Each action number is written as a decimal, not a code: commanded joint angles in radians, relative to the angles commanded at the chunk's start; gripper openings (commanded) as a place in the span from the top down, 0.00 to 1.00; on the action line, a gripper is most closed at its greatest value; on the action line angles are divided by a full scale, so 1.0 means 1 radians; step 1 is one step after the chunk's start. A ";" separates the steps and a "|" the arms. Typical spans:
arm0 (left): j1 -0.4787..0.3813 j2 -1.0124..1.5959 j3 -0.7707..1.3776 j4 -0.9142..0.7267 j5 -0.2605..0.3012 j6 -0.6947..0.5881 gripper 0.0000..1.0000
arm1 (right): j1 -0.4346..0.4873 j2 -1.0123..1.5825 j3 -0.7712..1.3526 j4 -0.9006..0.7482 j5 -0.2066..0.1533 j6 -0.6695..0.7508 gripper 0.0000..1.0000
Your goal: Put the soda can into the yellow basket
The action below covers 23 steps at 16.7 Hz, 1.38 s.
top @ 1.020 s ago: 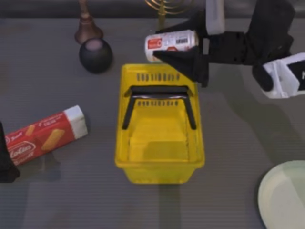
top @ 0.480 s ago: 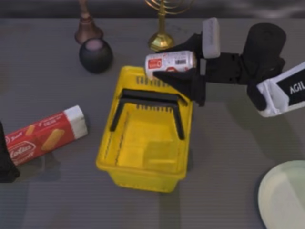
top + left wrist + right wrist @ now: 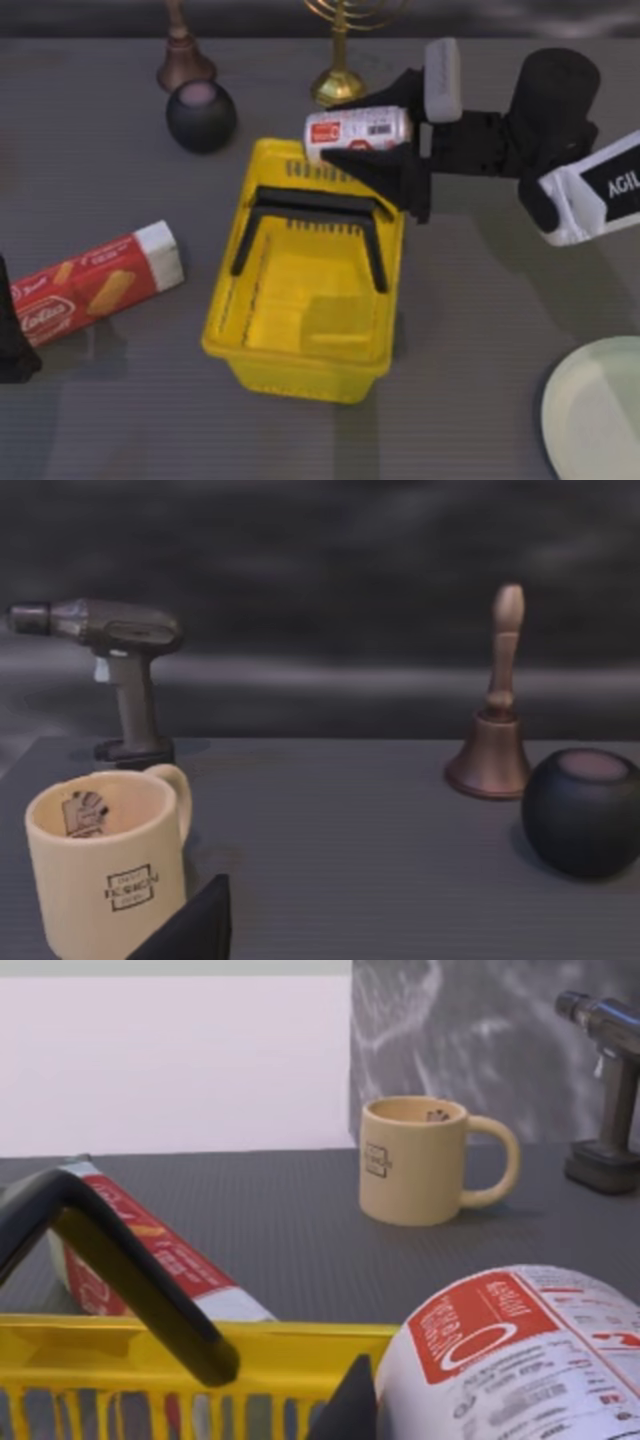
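Note:
The soda can [image 3: 357,131], white with red logo, lies on its side between the fingers of my right gripper [image 3: 366,130], which is shut on it. It hangs over the far rim of the yellow basket [image 3: 226,316], near that rim's right corner. The basket sits skewed on the table, its black handles [image 3: 310,205] folded across the opening. In the right wrist view the can [image 3: 520,1360] shows just above the yellow rim [image 3: 280,1345], with a dark fingertip [image 3: 352,1405] beside it. My left gripper [image 3: 10,345] is parked at the table's left edge, open.
A red biscuit packet [image 3: 95,280] lies left of the basket. A dark ball [image 3: 201,115], a bronze bell [image 3: 185,62] and a gold stand [image 3: 340,82] stand at the back. A pale plate [image 3: 600,410] is front right. A mug [image 3: 105,875] and drill [image 3: 125,675] are near my left arm.
Over the last second my right gripper brought the can forward and lower onto the basket's far rim. The basket swung askew and slid left. Nothing has moved in the last half second.

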 joint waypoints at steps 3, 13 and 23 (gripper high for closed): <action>0.000 0.000 0.000 0.000 0.000 0.000 0.00 | 0.000 0.000 0.000 0.000 0.000 0.000 0.10; 0.000 0.000 0.000 0.000 0.000 0.000 0.00 | -0.005 -0.012 0.002 -0.007 0.006 -0.002 0.00; -0.145 0.377 0.364 -0.315 0.025 0.202 0.00 | -0.075 -0.376 -0.285 -0.234 0.216 0.016 0.00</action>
